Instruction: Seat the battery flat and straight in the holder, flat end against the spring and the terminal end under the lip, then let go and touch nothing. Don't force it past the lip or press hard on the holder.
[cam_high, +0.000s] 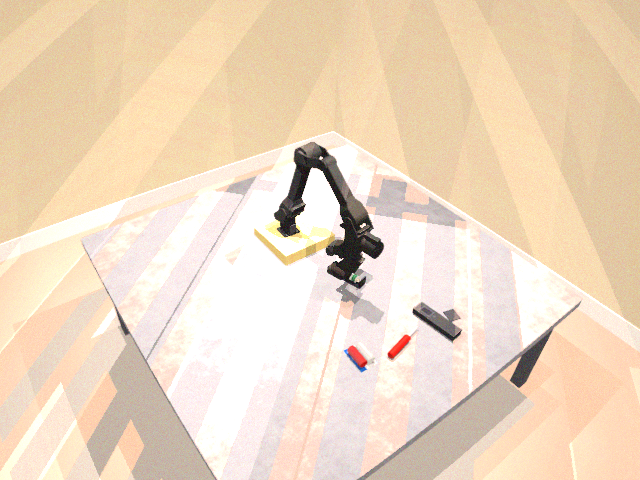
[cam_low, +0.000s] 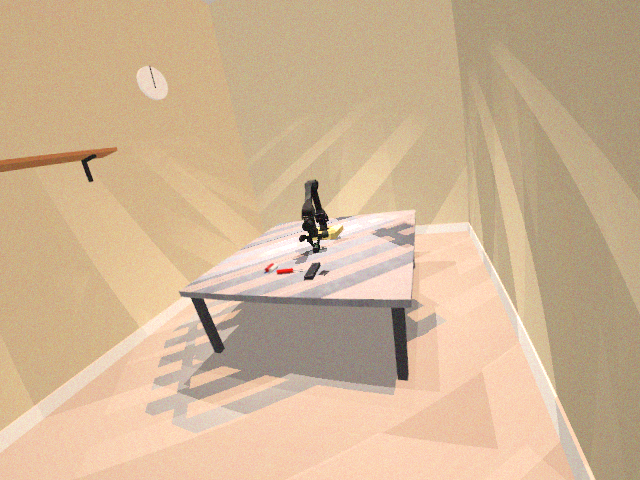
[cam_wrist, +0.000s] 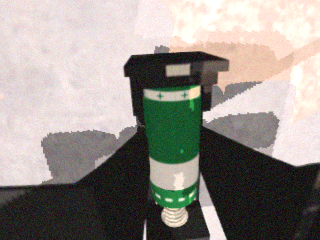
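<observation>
The green battery (cam_wrist: 174, 132) (cam_high: 354, 277) has its plus-marked terminal end at the lip of the black holder (cam_wrist: 145, 63). The lip hides the terminal tip. The flat end, at the bottom of the wrist view, meets the pale coiled spring (cam_wrist: 174, 217). The battery runs nearly in line with the holder; whether it lies fully down on the floor of the holder cannot be told. My gripper (cam_wrist: 170, 135) (cam_high: 352, 275) (cam_low: 315, 247) is shut on the battery, a black finger on each side. The top and exterior views show the holder only as a small dark shape under the gripper.
A black remote-like case (cam_high: 436, 321) (cam_low: 312, 270) with a small dark piece (cam_high: 452, 314) beside it, a red screwdriver (cam_high: 399, 346) (cam_low: 284, 271) and a red cylinder (cam_high: 357, 356) on a blue-edged piece lie toward the table's near edge. The arm's yellow base block (cam_high: 287, 256) stands behind.
</observation>
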